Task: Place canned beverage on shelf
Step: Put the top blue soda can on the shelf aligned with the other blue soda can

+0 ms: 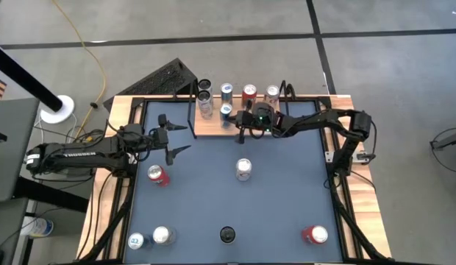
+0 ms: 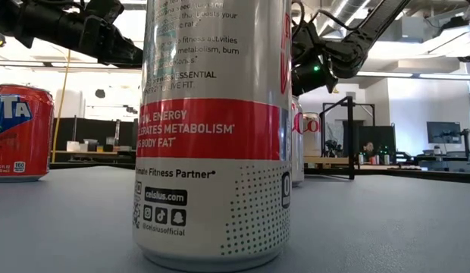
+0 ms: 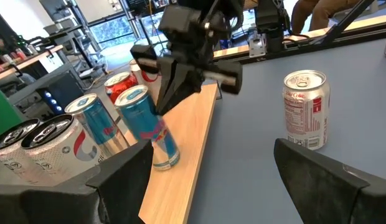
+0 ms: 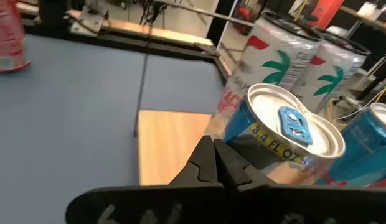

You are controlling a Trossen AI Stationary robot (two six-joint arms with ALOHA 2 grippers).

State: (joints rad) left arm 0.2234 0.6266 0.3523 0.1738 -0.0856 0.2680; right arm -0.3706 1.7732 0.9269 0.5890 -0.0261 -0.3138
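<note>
Right gripper (image 1: 243, 126), dark two-fingered, is seen pressed shut, empty, hovering just beside slim blue aluminium can (image 4: 286, 140) stood on flat light-wood shelf (image 1: 213, 126), likely just released. Left gripper (image 1: 174, 138) is held spread wide, empty, near shelf's black wire upright (image 1: 193, 103). Smooth cylindrical silver-and-red cola can (image 1: 243, 169) is left mid-table, probably next.

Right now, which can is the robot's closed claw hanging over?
Find the wooden shelf at the table's far edge. The right gripper, shut, hangs over its front. Just beside it stands a slim blue can, in front of the back row, narrower than the wide white cans nearby.
</note>
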